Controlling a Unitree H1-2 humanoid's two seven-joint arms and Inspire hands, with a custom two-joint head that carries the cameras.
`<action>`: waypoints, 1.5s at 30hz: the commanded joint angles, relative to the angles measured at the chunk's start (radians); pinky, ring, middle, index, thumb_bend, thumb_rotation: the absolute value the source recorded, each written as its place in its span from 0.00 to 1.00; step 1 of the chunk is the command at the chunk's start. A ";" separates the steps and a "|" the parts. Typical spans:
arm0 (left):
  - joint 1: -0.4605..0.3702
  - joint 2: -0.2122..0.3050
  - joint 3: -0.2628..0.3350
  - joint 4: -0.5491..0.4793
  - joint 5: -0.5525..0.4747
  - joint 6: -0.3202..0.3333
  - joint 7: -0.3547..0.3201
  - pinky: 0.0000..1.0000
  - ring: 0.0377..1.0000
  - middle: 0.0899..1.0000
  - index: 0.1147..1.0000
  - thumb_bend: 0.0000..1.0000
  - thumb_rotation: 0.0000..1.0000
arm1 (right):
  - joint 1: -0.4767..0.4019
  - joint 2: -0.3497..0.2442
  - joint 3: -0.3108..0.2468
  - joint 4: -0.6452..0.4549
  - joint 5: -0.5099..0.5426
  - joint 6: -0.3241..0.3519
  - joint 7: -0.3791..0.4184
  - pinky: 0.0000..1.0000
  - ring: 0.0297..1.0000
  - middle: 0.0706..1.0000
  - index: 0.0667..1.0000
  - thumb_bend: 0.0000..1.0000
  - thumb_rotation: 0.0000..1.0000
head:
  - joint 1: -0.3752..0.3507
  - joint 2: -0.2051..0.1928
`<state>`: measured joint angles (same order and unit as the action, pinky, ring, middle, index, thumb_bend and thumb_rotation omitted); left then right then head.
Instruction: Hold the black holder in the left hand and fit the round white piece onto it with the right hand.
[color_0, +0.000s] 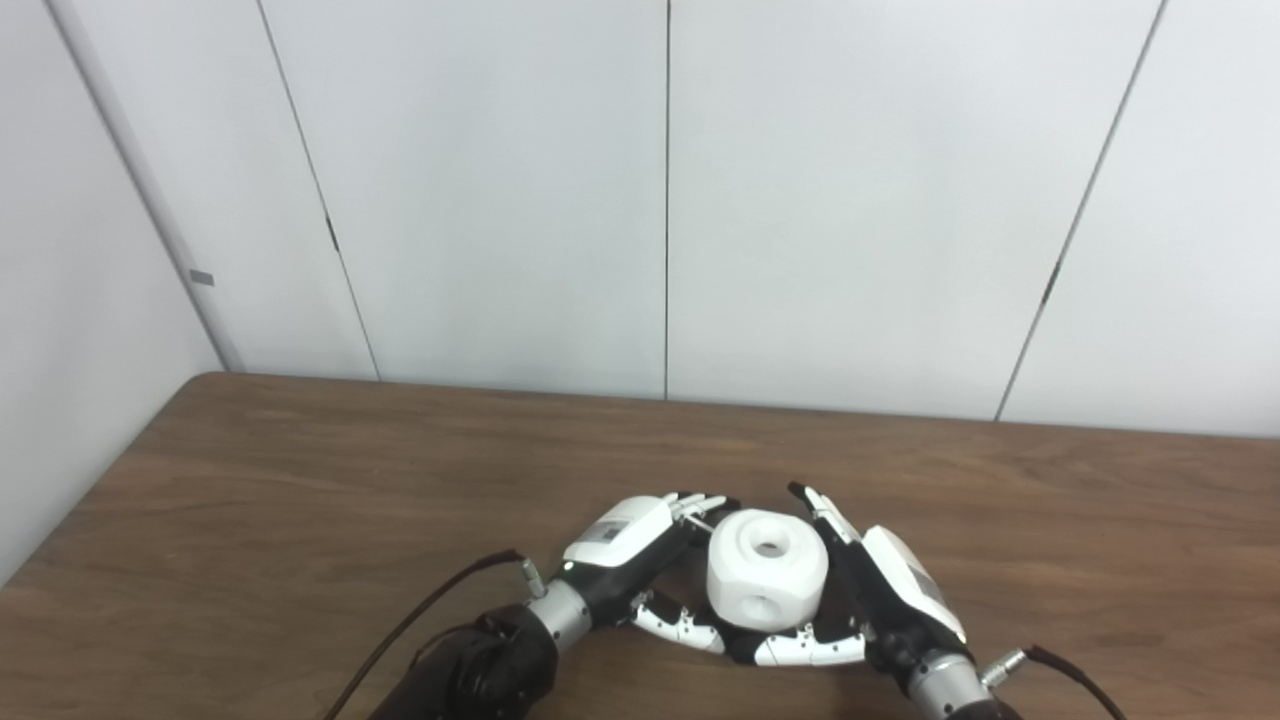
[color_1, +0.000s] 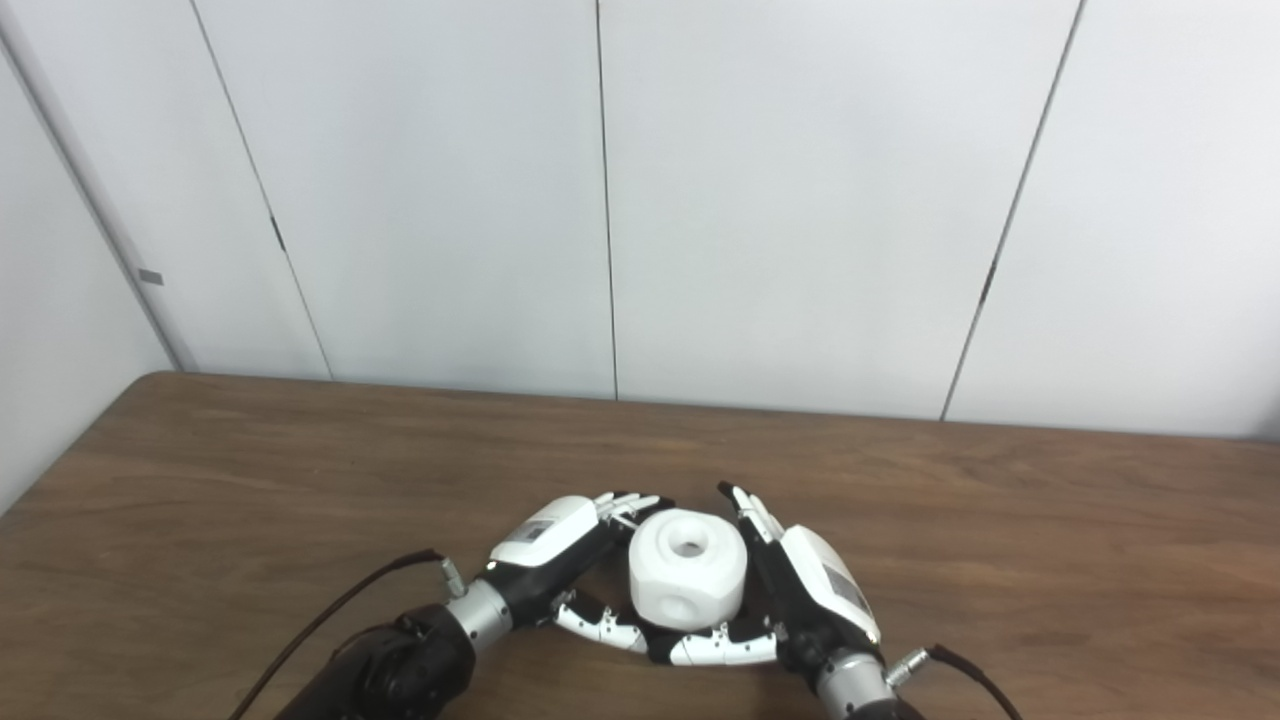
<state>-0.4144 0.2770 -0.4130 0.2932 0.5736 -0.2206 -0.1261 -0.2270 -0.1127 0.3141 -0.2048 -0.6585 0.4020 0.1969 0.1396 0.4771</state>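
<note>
Round white piece (color_0: 767, 582) sits on the table (color_0: 300, 520) btwn both hands, bore axis vertical. Left hand (color_0: 640, 560) cupped vs its left side, right hand (color_0: 865, 585) flat on the other. Black holder not visible (maybe hidden underneath).

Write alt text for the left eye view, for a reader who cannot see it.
Two robot hands cup a round white piece with holes in its top and front, left hand and right hand on either side, low over a brown wooden table. White wall panels stand behind. No black holder is visible.

round piece (color_0: 768, 583) on table (color_0: 300, 500), left hand (color_0: 625, 555) left, right hand (color_0: 880, 590) right
</note>
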 joint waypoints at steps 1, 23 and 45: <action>0.000 0.018 -0.002 0.008 0.011 -0.020 -0.008 1.00 0.97 0.94 0.41 0.51 0.05 | -0.011 -0.009 -0.016 -0.014 0.000 0.016 0.001 0.84 0.99 1.00 1.00 1.00 0.42 | 0.000 0.000; 0.012 0.007 0.037 -0.017 -0.023 0.027 -0.036 1.00 0.98 0.96 0.41 0.52 0.06 | -0.014 0.000 -0.011 -0.001 0.007 0.015 -0.010 0.83 0.99 1.00 1.00 1.00 0.39 | -0.009 -0.011; 0.012 0.003 0.048 -0.028 -0.039 0.051 -0.058 1.00 0.98 0.98 0.53 0.96 0.14 | -0.027 -0.003 -0.004 0.002 0.014 0.023 0.004 0.85 1.00 1.00 1.00 1.00 0.41 | -0.010 -0.018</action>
<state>-0.3962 0.2729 -0.3714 0.2748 0.5311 -0.1890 -0.1735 -0.2312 -0.1112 0.3136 -0.2045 -0.6439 0.4198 0.1976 0.1289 0.4587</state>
